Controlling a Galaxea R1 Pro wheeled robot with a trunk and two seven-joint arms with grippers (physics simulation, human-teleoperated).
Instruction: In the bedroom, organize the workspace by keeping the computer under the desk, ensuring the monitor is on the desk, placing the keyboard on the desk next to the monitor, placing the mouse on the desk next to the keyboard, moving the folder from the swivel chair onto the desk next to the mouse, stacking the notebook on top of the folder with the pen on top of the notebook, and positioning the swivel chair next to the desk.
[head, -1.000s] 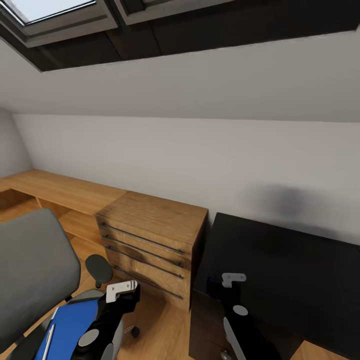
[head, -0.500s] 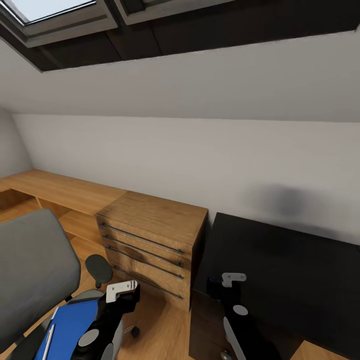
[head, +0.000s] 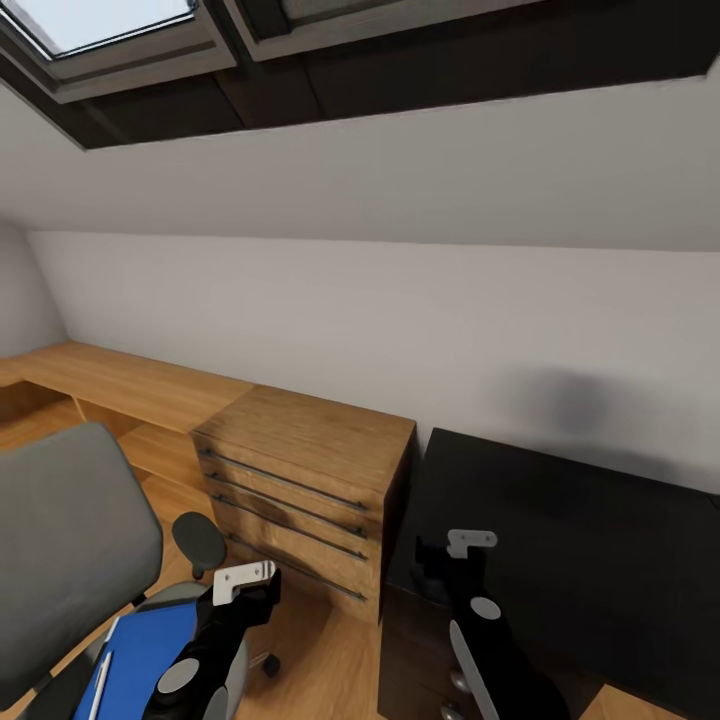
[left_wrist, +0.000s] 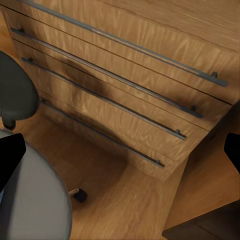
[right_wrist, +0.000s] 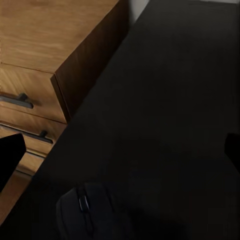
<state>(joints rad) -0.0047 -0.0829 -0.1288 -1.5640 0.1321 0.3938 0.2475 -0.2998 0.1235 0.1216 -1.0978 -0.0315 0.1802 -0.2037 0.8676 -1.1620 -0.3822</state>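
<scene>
The grey swivel chair (head: 70, 540) stands at the lower left on the wood floor. On its seat lies the blue folder (head: 145, 645), and the white pen (head: 100, 682) rests on the folder. My left gripper (head: 252, 588) hangs open beside the chair's seat (left_wrist: 30, 200), facing the dresser drawers; its dark fingertips (left_wrist: 10, 155) frame empty air. Over the near left corner of the glossy black desk (head: 590, 540), my right gripper (head: 445, 560) is open. A dark mouse (right_wrist: 87, 210) lies on the desk top (right_wrist: 165, 100) just in front of it.
A light wooden dresser (head: 310, 470) with bar handles (left_wrist: 125, 80) stands between chair and desk, a narrow gap from the desk's side. A low wooden shelf (head: 120, 385) runs along the grey wall to the left. A skylight (head: 90, 25) sits in the sloped ceiling. The chair's castor (left_wrist: 80, 196) rests on the floor.
My right gripper has risen a little and moved slightly further over the desk corner. The head view has shifted slightly. The left arm, chair and folder keep their places.
</scene>
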